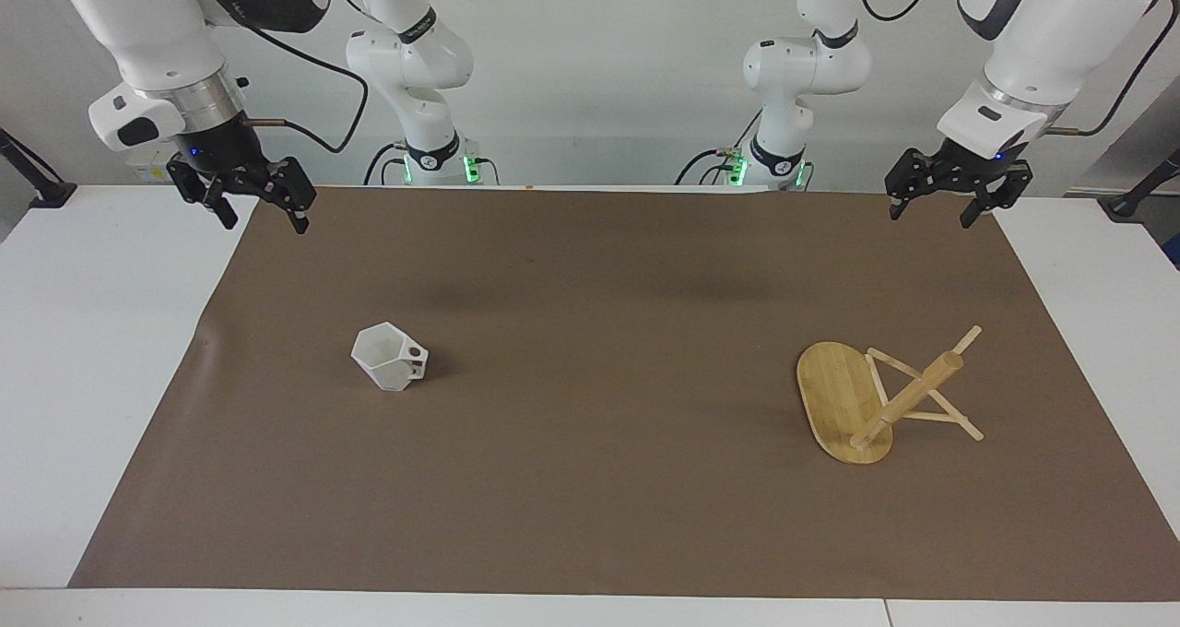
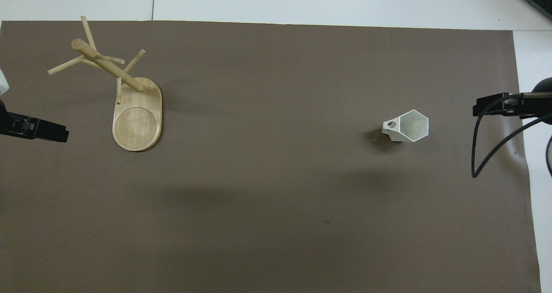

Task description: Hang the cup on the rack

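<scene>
The white faceted cup (image 1: 387, 358) stands upright on the brown mat toward the right arm's end, with its handle pointing toward the rack; it also shows in the overhead view (image 2: 407, 126). The bamboo rack (image 1: 841, 395) stands upright toward the left arm's end, its post (image 2: 108, 64) at the end of the base farther from the robots. My right gripper (image 1: 261, 214) hangs open and empty in the air over the mat's edge, well apart from the cup. My left gripper (image 1: 929, 212) hangs open and empty over the mat's side edge, apart from the rack.
The brown mat (image 1: 590, 479) covers most of the white table (image 1: 83, 350). A black cable (image 2: 476, 155) loops down from the right arm. The two arm bases (image 1: 433, 161) stand at the robots' edge of the table.
</scene>
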### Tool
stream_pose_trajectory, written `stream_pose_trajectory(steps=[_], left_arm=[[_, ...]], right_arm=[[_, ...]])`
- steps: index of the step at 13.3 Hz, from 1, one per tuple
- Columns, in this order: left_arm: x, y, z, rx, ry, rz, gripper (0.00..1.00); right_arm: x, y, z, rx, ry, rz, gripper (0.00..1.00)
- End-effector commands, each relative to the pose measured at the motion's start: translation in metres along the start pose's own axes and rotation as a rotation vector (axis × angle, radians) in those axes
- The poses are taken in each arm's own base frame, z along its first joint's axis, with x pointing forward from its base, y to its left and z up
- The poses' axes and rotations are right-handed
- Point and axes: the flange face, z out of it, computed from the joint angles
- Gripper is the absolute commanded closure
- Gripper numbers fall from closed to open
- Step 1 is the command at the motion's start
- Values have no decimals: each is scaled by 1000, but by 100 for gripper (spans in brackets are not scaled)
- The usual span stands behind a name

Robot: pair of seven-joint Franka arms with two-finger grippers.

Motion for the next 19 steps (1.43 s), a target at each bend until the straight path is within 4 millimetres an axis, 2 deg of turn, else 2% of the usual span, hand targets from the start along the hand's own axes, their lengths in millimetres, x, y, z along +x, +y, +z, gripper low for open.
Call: stream_pose_trajectory(steps=[1, 13, 15, 19], left_arm=[[-4, 0, -2, 9, 13, -6, 0], [-4, 0, -2, 9, 13, 1, 0], [-4, 1, -3, 10, 16, 1, 0], [-3, 1, -4, 11, 25, 1, 0]], right_arm=[[-8, -5, 38, 4, 8, -1, 0], [3, -6, 163, 12, -17, 10, 0], [6, -6, 180, 14, -12, 12, 0], [9, -9, 198, 17, 4, 53, 0]])
